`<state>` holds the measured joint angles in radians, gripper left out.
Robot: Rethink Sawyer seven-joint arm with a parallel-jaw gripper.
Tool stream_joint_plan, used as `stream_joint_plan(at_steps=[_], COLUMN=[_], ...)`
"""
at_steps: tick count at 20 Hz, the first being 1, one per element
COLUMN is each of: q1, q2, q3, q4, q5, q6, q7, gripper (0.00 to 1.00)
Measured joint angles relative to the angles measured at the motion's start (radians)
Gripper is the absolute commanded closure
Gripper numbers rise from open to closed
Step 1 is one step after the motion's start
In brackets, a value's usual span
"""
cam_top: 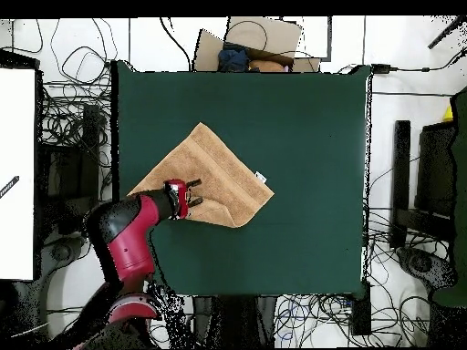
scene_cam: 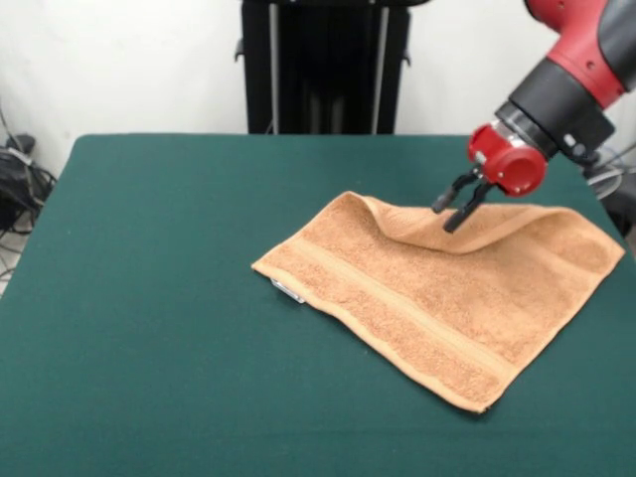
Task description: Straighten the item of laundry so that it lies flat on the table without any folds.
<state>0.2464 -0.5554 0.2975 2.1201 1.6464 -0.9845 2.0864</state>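
the towel [scene_cam: 437, 298] lies on the dark green tabletop [scene_cam: 149, 328], turned like a diamond so its corners point toward the edges rather than its sides. in the front view it sits right of centre; in the overhead view it sits left of centre [cam_top: 205, 178], on the half nearer my base. it is peach-orange terry with a woven band running parallel to its near edge in the front view. most of it is flat, but the far side is not: one corner is doubled back over the cloth, leaving a raised, curved fold and a soft ridge along the far edge. a small white tag [scene_cam: 288, 290] pokes out from under the near left edge, resting on the felt. my jaws [scene_cam: 457, 209] hang right over that folded part, my black fingers [scene_cam: 467, 209] slightly parted and angled down, tips at or just above the fold; i cannot tell whether they touch the cloth, and nothing is pinched between them. my red and black arm [scene_cam: 576, 70] comes in from the upper right in the front view. cables [cam_top: 64, 118] are tangled on the floor beside the tabletop.
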Motion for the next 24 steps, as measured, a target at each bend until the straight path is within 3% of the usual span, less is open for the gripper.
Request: stream_joint_plan(at_steps=[17,24], q1=[0.014,0.015], q2=[0.111,0.149], q3=[-0.06,-0.071], q4=[-0.126,-0.156], q5=[-0.129,-0.141], q6=[-0.006,-0.006], q7=[0.0,0.0], gripper=[0.0,0.0])
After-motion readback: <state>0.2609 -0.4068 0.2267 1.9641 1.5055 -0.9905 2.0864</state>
